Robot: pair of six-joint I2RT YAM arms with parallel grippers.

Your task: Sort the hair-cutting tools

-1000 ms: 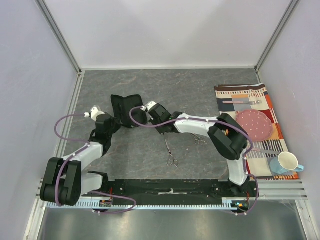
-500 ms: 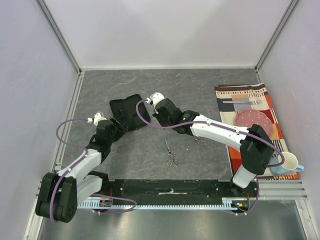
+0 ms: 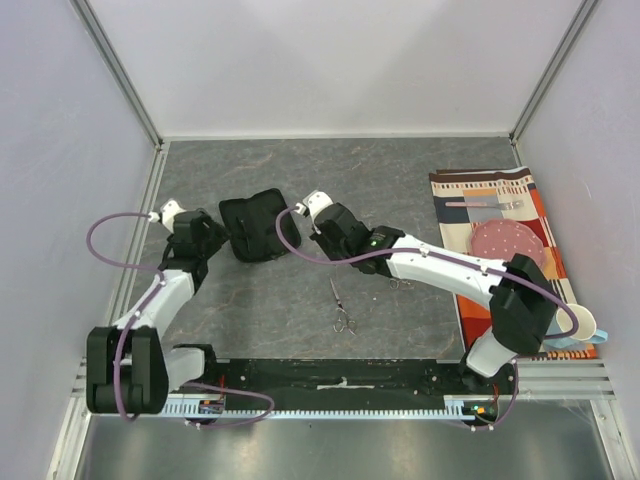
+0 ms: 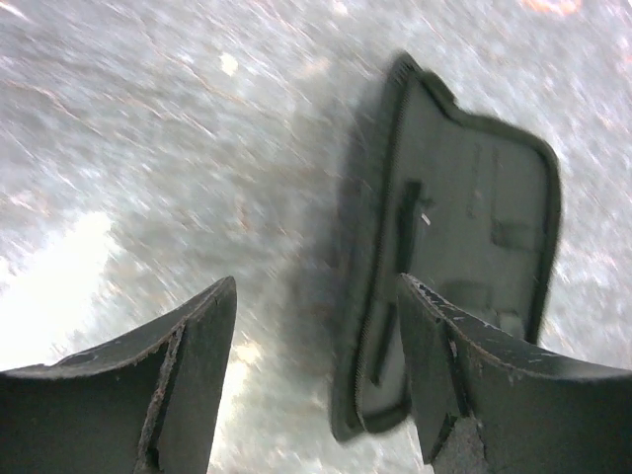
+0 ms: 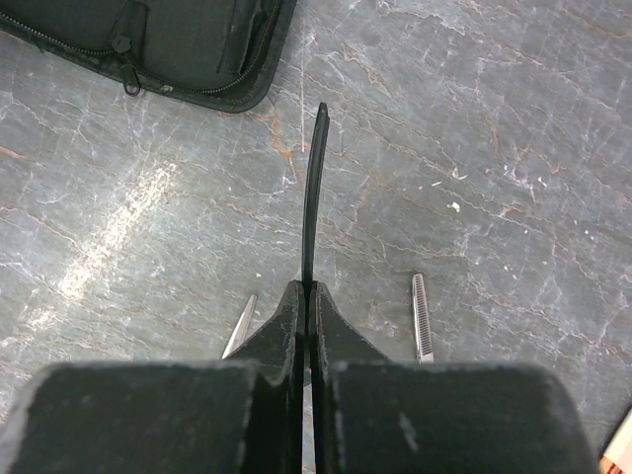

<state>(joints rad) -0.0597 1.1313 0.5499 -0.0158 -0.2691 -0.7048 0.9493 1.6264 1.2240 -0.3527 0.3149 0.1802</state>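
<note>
Your left gripper (image 4: pixel 316 296) has just let go of the pouch (image 4: pixel 464 247) and now gapes wide, empty. Your right gripper (image 5: pixel 306 288) pinches a thin black stick (image 5: pixel 312 188) just right of it, ready to go in.

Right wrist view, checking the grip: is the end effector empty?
No, the right end effector is shut on a thin black stick.

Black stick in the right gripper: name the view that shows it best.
Right wrist: the black stick shows along its whole free length, pinched in the shut right gripper. From the top it is too small to make out. The left wrist shows only the pouch.
</note>
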